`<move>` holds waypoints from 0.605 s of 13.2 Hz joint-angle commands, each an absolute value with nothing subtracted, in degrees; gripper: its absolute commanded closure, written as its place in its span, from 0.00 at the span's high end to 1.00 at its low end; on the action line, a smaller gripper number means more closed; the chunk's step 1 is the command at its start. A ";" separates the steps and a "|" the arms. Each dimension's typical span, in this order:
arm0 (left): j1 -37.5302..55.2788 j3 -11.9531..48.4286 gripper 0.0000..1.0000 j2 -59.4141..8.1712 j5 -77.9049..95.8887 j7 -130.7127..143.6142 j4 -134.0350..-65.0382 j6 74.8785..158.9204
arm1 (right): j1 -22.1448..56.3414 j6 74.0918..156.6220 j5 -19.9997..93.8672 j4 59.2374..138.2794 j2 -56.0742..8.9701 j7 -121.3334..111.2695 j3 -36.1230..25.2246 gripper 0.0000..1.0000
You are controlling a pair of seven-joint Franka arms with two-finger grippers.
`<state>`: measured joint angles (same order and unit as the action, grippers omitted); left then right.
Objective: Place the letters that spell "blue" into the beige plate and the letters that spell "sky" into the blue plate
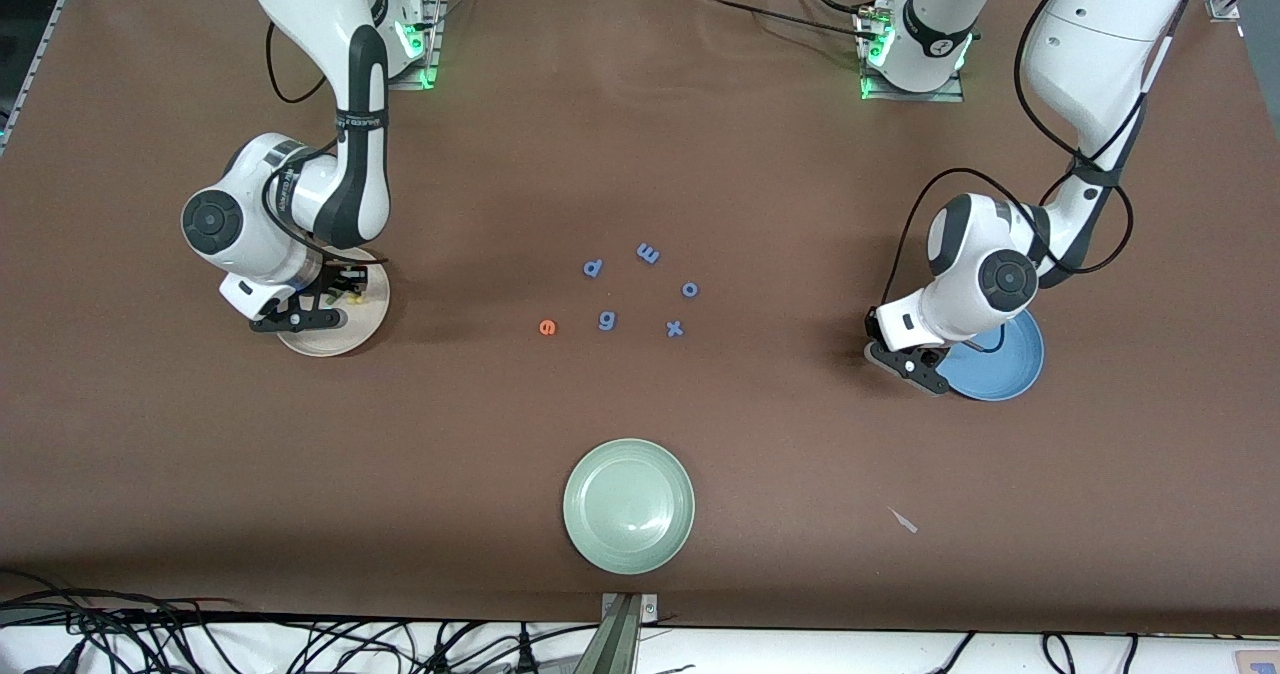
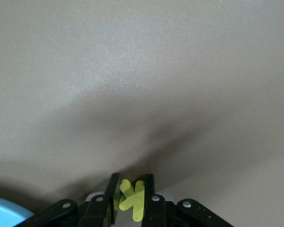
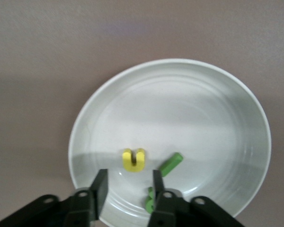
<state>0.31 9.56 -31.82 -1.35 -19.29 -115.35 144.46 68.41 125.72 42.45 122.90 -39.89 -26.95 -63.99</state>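
Left gripper clamped on yellow k just off the blue plate rim, right gripper parted and empty over beige plate holding u and l, e on bare table mid-way.

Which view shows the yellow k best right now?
The left wrist view: the yellow k sits pinched between the left gripper fingers, its shape plain. In the front view that gripper hangs by the blue plate rim and hides the letter. The right wrist view shows the beige plate.
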 commanded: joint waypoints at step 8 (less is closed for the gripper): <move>-6.23 9.49 0.00 -24.35 -1.41 -21.00 -115.66 136.24 | 72.78 120.85 43.68 109.62 -40.86 2.33 -57.94 1.00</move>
